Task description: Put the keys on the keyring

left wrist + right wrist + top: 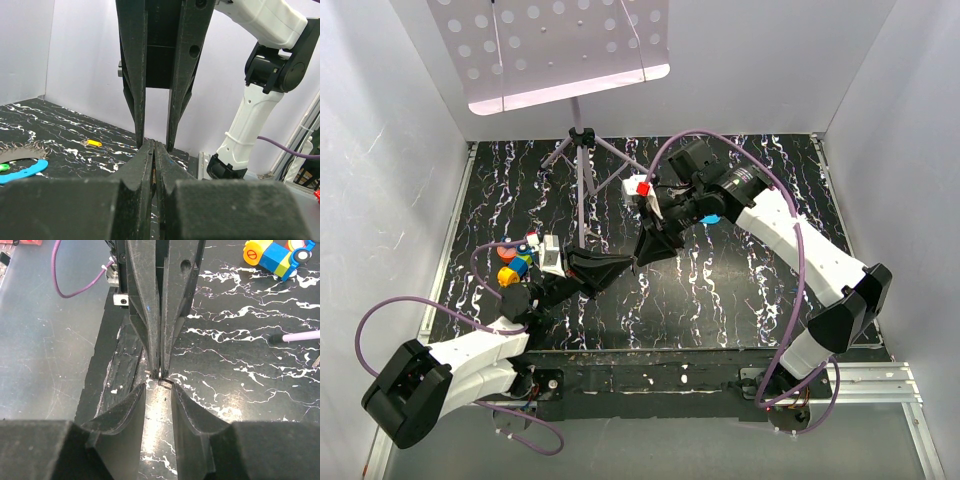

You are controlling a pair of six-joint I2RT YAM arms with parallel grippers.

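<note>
Apart from left claw (pixel 153 145), the keyring (pixel 30 169)

We record an object other than the keyring (pixel 27 171) at the lower left of the left wrist view: a bright blue curved band lying flat on the marbled mat, with a grey toothed loop just above it. At the centre of the right wrist view one key (pixel 159 377), a thin grey metal sliver, sits pinched at the tips of the left gripper (pixel 159 371). Its outline is too small to make out.
</note>
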